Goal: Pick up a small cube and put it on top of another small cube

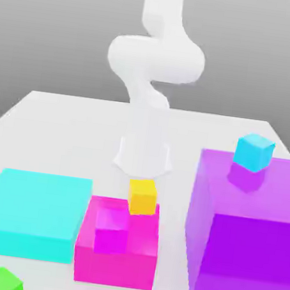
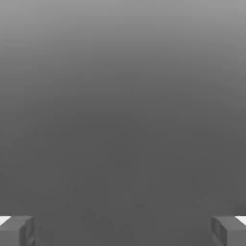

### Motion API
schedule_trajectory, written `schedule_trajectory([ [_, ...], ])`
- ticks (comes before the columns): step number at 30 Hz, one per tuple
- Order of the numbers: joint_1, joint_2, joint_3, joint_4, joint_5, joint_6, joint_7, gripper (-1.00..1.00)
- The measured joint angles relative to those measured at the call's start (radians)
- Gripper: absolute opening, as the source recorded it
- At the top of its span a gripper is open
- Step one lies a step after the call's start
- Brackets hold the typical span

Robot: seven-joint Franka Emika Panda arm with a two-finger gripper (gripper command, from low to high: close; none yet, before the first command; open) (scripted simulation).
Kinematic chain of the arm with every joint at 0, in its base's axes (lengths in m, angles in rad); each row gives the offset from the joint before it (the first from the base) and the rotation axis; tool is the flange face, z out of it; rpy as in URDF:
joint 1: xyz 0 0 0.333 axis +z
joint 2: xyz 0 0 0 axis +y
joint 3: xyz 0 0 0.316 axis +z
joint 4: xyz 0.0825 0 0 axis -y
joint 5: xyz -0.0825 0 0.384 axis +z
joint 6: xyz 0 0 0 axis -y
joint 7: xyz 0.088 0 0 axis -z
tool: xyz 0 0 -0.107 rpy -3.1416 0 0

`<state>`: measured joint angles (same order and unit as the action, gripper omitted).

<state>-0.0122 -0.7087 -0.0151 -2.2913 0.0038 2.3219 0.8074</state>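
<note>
Small bright green cube (image 1: pixel 1 281): at the bottom edge of the exterior view, toward that view's left, partly cut off by the frame; it lies in front of the flat cyan block, apart from it, and its top face is turned at an angle.
Hand (image 2: pixel 123 231): released, its two fingers (image 2: pixel 13 231) spread wide apart at the lower corners of the hand view, with only plain grey between them.
Arm (image 1: pixel 156 59): white, rising behind the blocks from its base on the table.
Table (image 1: pixel 72 131): pale, carrying the arm and the blocks.
Flat cyan block (image 1: pixel 33 204): low and broad, on the exterior view's left, just beside the pink block.
Pink block (image 1: pixel 115 269): between the flat cyan block and the purple block.
Magenta cube (image 1: pixel 110 236): in front of the pink block's top face; its exact contact is hard to tell.
Small yellow cube (image 1: pixel 142 197): at the pink block's far edge, toward the exterior view's right.
Purple block (image 1: pixel 248 258): the tallest block, on the exterior view's right.
Small cyan cube (image 1: pixel 254 153): over the purple block's top, tilted, a darker patch below it.
</note>
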Motion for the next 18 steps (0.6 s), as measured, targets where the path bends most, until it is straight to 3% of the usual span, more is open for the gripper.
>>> schedule_trajectory([
  [18,-0.091,0.659,-0.123,0.063,0.062,0.158,0.029,0.00],
])
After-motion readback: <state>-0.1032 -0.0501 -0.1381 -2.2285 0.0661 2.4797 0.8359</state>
